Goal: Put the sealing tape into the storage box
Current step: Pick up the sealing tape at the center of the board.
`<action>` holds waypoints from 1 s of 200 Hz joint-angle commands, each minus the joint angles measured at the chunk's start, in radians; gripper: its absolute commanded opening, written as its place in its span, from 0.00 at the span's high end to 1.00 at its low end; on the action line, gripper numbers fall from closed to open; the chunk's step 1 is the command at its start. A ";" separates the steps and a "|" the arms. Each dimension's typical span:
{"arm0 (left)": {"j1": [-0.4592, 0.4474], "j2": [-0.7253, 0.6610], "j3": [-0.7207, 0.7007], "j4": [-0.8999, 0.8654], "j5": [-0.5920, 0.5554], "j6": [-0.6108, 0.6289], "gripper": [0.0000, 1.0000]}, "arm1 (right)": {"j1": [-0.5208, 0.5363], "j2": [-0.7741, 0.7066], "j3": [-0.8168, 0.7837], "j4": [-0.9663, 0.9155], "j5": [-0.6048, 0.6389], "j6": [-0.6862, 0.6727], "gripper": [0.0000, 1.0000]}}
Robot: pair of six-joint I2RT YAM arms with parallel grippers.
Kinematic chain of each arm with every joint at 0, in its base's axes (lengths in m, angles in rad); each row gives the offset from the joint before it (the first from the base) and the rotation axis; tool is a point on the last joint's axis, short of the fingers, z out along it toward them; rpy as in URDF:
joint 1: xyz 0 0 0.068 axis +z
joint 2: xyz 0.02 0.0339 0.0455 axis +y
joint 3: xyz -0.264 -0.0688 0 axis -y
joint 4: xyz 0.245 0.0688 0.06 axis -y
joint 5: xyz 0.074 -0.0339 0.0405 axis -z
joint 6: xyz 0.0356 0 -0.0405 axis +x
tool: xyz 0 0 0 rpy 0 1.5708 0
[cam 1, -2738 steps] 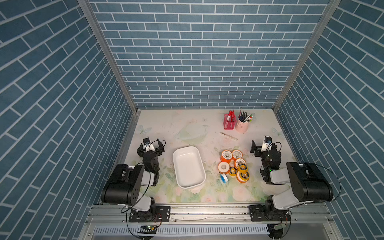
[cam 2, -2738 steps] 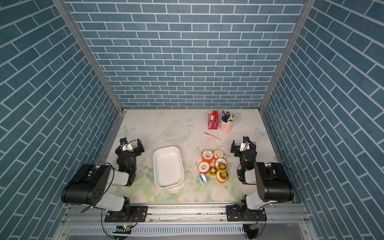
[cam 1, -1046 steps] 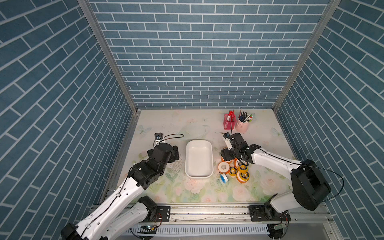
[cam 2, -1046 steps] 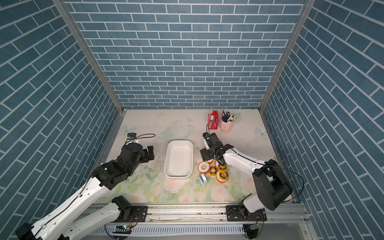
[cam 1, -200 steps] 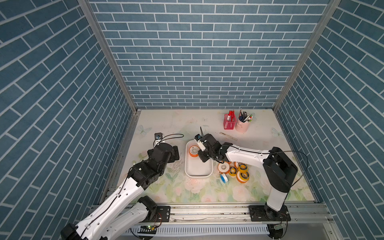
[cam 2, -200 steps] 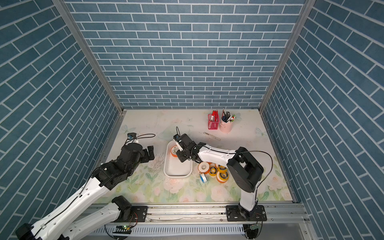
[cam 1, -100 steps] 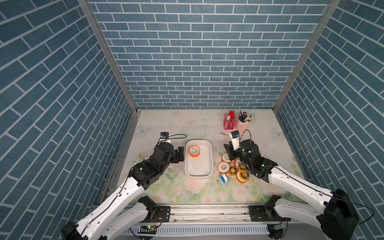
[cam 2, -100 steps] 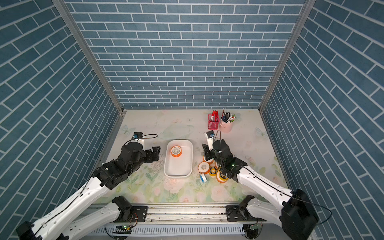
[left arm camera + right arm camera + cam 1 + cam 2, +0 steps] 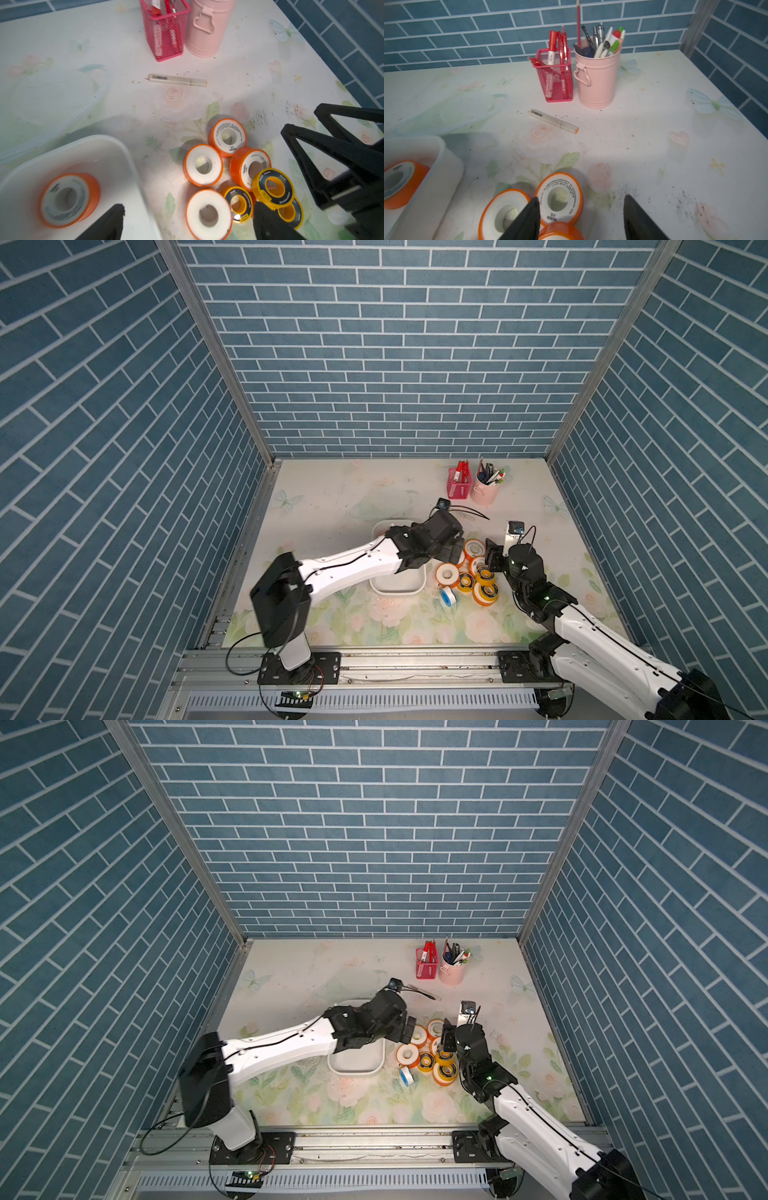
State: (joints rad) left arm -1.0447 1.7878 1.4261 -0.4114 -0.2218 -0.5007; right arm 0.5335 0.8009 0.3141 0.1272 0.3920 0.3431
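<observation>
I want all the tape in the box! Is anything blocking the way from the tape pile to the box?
Yes. The left arm reaches over the storage box, its open left claw beside the sealing tape. Nothing else lies between them.

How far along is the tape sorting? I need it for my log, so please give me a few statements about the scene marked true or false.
1. One orange tape spool lies inside the storage box. True.
2. The blue tape spool is in the storage box. False: it sits on the table, outside the box near one corner.
3. The left pincer is shut on a spool. False: it is open and empty, above the pile beside the box.
4. The red mesh pen basket stands right beside the pink pen cup. True.
5. The right pincer is open and holds nothing. True.
</observation>
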 commanded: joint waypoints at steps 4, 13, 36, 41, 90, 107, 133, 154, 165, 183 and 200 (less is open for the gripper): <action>-0.005 0.147 0.133 -0.103 0.050 0.047 0.00 | -0.026 -0.041 -0.019 0.037 0.047 0.055 0.33; -0.009 0.201 0.185 -0.127 0.063 0.059 0.00 | -0.031 -0.040 -0.022 0.039 0.044 0.056 0.32; -0.014 0.297 0.285 -0.187 0.078 0.085 0.00 | -0.041 -0.024 -0.018 0.038 0.031 0.056 0.31; -0.015 0.312 0.299 -0.200 0.071 0.086 0.00 | -0.043 -0.022 -0.015 0.040 0.027 0.056 0.31; -0.015 0.394 0.356 -0.261 0.079 0.109 0.00 | -0.050 -0.032 -0.027 0.052 0.009 0.057 0.30; -0.014 0.409 0.360 -0.268 0.093 0.115 0.00 | -0.050 -0.033 -0.027 0.052 0.005 0.057 0.30; -0.015 0.441 0.381 -0.285 0.092 0.125 0.01 | -0.052 -0.036 -0.027 0.053 0.001 0.057 0.30; -0.014 0.478 0.423 -0.313 0.076 0.128 0.05 | -0.053 -0.036 -0.027 0.053 -0.001 0.056 0.30; -0.013 0.492 0.439 -0.321 0.073 0.129 0.07 | -0.053 -0.036 -0.027 0.053 -0.002 0.056 0.30; -0.013 0.505 0.453 -0.325 0.071 0.129 0.10 | -0.053 -0.035 -0.027 0.054 -0.003 0.056 0.30; -0.011 0.518 0.464 -0.324 0.073 0.129 0.12 | -0.054 -0.034 -0.029 0.058 -0.006 0.056 0.30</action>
State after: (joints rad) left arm -1.0542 2.2837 1.8595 -0.7006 -0.1371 -0.3817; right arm 0.4854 0.7753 0.2981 0.1589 0.3923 0.3710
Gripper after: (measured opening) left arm 0.893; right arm 0.699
